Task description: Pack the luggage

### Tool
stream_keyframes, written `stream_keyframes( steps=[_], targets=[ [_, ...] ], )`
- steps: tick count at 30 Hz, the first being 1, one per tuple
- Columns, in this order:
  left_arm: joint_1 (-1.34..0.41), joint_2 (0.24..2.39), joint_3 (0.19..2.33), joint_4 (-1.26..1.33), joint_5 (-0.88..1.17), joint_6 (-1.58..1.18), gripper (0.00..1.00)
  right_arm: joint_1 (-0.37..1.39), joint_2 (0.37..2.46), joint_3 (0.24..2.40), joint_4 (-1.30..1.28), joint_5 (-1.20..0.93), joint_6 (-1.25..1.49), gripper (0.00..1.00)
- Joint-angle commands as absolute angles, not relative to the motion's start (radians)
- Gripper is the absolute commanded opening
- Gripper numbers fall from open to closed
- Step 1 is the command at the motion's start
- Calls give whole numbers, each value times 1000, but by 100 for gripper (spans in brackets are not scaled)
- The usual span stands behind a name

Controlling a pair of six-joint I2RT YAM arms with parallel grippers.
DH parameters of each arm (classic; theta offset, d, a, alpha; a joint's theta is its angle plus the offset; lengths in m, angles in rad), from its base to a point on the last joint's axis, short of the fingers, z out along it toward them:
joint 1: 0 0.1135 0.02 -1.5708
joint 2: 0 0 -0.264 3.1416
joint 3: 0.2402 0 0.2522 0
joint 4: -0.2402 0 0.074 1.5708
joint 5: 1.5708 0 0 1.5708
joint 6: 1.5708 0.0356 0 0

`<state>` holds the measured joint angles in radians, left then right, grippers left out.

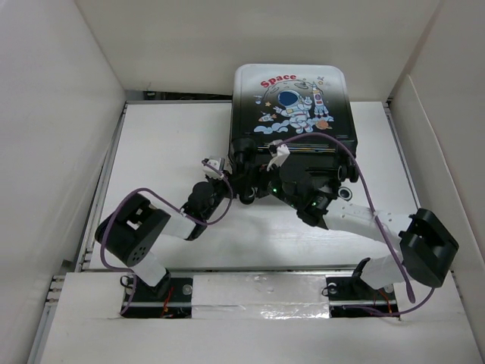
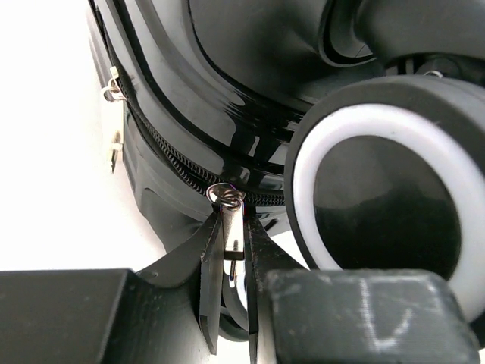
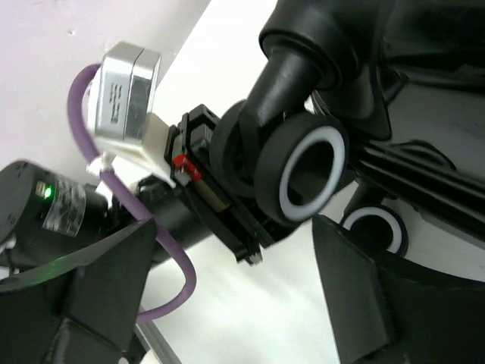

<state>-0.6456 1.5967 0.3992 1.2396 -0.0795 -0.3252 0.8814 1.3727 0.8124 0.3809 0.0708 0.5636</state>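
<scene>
The luggage [image 1: 295,98] lies flat and shut at the back middle of the table, astronaut print up, wheels toward me. In the left wrist view its glossy black shell [image 2: 227,68] fills the frame, with the zipper track [image 2: 163,144] running along the seam. My left gripper [image 2: 233,246] is shut on the metal zipper pull [image 2: 232,216], right beside a black wheel with a white ring [image 2: 379,182]. My right gripper [image 3: 235,273] is open and empty, its fingers [image 3: 348,296] spread just below another wheel [image 3: 307,171] at the near end of the luggage.
White walls enclose the table [image 1: 167,152] on the left, back and right. Two small metal tabs [image 2: 112,92] sit further along the zipper seam. The left arm's wrist camera and purple cable [image 3: 125,91] are close to the right gripper.
</scene>
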Motion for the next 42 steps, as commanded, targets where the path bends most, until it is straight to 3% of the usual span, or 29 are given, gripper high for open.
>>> stream_keyframes(
  steps=[1,8,13,20,23,24,27,42],
  targets=[
    [-643,1580,390,1358,-81,-331,0,881,1416,917,385,109,543,92],
    [-643,1537,367,1368,-94,-328,0,881,1532,1061,328,213,545,96],
    [-643,1542,356,1387,-114,-330,0,867,1577,1092,308,284,584,93],
    [-611,1549,344,1414,-112,-347,0,867,1671,1203,170,284,551,80],
    [-601,1543,351,1404,-109,-341,0,867,1654,1164,176,331,552,51],
    [-601,1543,354,1396,-112,-338,0,867,1640,1149,176,342,549,31],
    [-601,1536,374,1356,-129,-321,0,867,1609,1112,176,383,534,0],
    [-549,1520,454,1118,-380,-248,0,816,1355,876,204,293,473,0]
  ],
)
